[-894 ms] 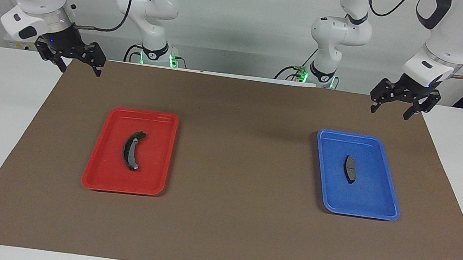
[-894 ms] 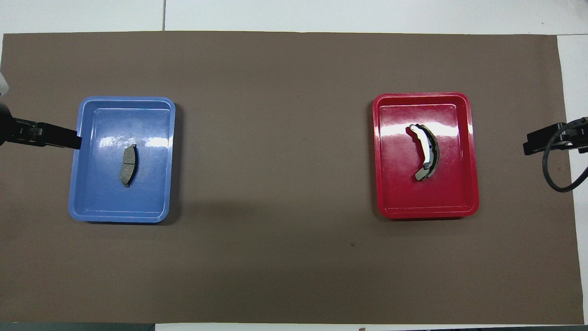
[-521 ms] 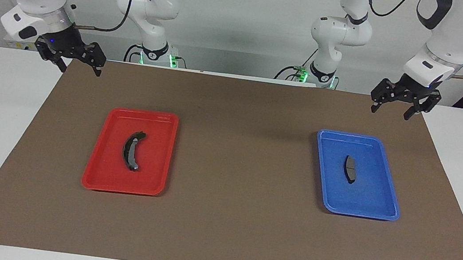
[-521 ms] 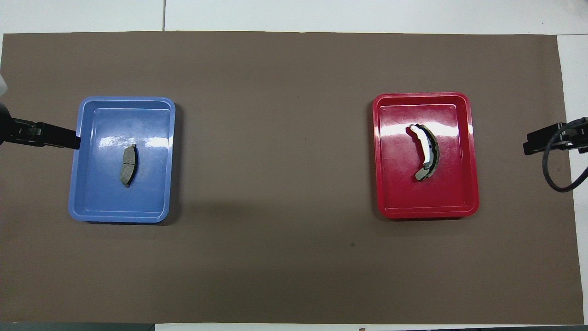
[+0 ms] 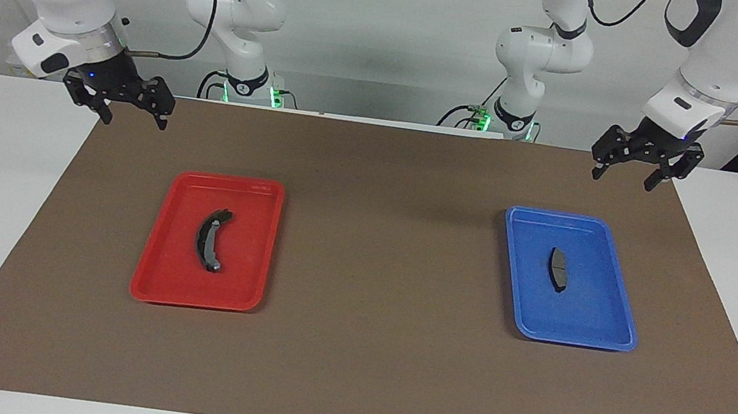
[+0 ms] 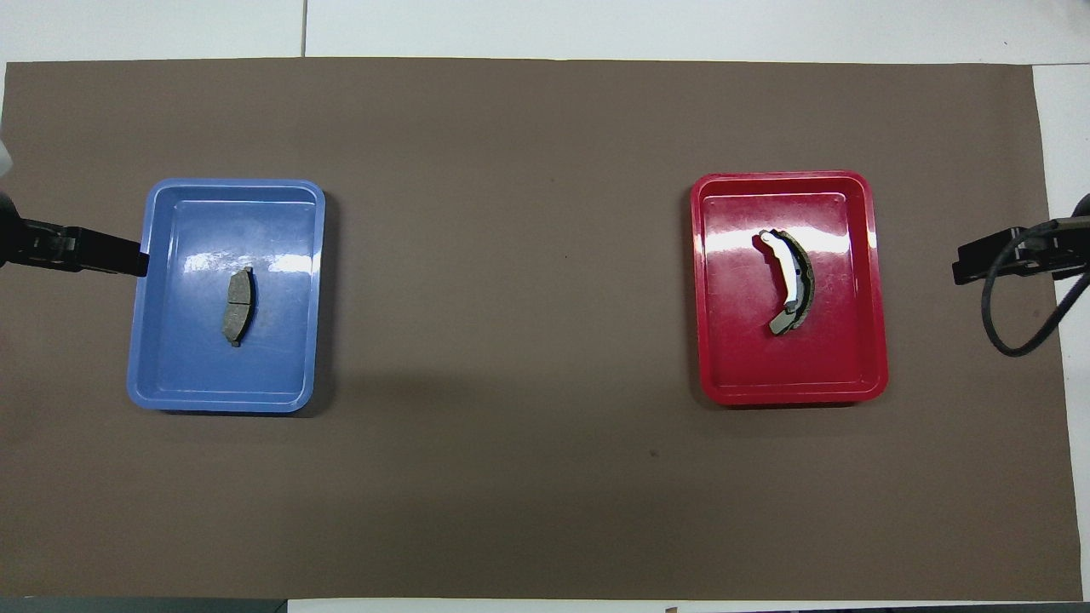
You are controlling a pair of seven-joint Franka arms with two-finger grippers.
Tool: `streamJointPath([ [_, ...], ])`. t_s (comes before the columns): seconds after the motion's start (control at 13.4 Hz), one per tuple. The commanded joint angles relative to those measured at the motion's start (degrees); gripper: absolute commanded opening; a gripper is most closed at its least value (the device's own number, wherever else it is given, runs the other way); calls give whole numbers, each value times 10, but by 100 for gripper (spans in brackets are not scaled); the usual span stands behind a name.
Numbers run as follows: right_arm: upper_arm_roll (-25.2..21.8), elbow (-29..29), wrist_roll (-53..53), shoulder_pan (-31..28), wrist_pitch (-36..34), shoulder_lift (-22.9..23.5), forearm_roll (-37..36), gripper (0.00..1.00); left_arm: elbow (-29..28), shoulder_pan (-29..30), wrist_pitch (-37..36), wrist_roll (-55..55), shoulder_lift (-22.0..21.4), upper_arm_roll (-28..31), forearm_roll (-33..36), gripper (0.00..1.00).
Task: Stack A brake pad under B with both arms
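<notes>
While both arms hung raised: nothing was gripped yet.
Left gripper [image 5: 636,170]: fingers apart, over the brown mat's [image 5: 364,349] edge, near the blue tray [image 5: 609,333].
Right gripper [image 5: 118,106]: fingers apart, near the red tray [image 5: 167,280].
A brake pad [image 5: 558,268]: flat in the blue tray.
B [image 5: 210,239]: in the red tray.
Our advice: we judged A should go down on the bench first, gripped across its short width, with B lowered centred on it.

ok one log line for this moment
short grey brake pad in blue tray | curved dark brake shoe in red tray | left gripper, right gripper open, raised, empty
</notes>
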Motion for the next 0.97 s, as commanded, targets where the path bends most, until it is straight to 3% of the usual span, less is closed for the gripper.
streamJointPath([
  [0.0, 24, -58, 12, -9, 64, 4, 3, 100, -6, -12, -10, -2, 1, 18, 7, 100],
  [0.15, 26, -103, 14, -8, 132, 22, 5, 100, -64, -12, 18, 13, -2, 36, 7, 97],
  [0.37, 35, -148, 41, -2, 241, 64, 35, 100, -152, -12, 129, 64, -5, 47, 7, 100],
  [0.74, 59, -172, 77, 23, 327, 98, 34, 100, -346, -12, 408, 97, 13, 53, 7, 100],
  [0.89, 59, -194, 75, 16, 370, 118, 34, 100, -377, -12, 469, 97, 33, 53, 7, 100],
])
